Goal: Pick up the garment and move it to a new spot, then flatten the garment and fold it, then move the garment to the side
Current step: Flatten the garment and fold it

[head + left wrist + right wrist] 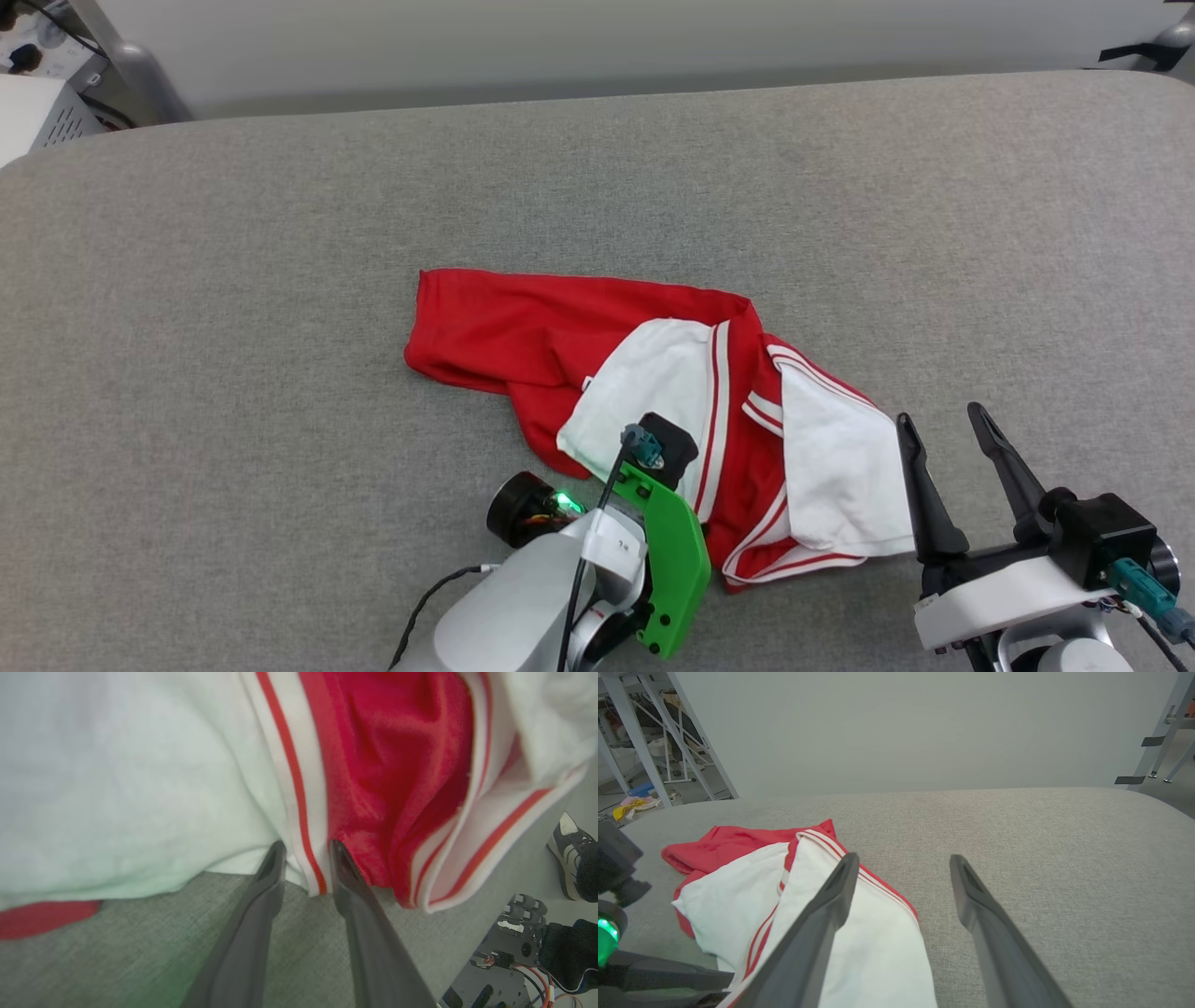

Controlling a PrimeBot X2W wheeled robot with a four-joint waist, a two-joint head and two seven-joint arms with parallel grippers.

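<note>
The garment (523, 336) lies crumpled on the grey table, red body to the left, white sleeve ends with red-and-white stripe trim to the right. My left arm's green-bracketed wrist (672, 551) points down at its near edge. In the left wrist view my left gripper (306, 851) straddles the striped trim of the garment (387, 765), jaws partly closed, the trim lying flat between them. My right gripper (940, 415) stands open at the garment's right edge. Its left finger (822, 914) hovers over the white sleeve of the garment (738, 896), the other over bare table.
The grey fabric table (280, 280) stretches wide to the left, right and back. A white box (37, 112) stands past the far left corner. A person's shoe (572, 854) and the robot's base wiring (509, 942) show below the table's near edge.
</note>
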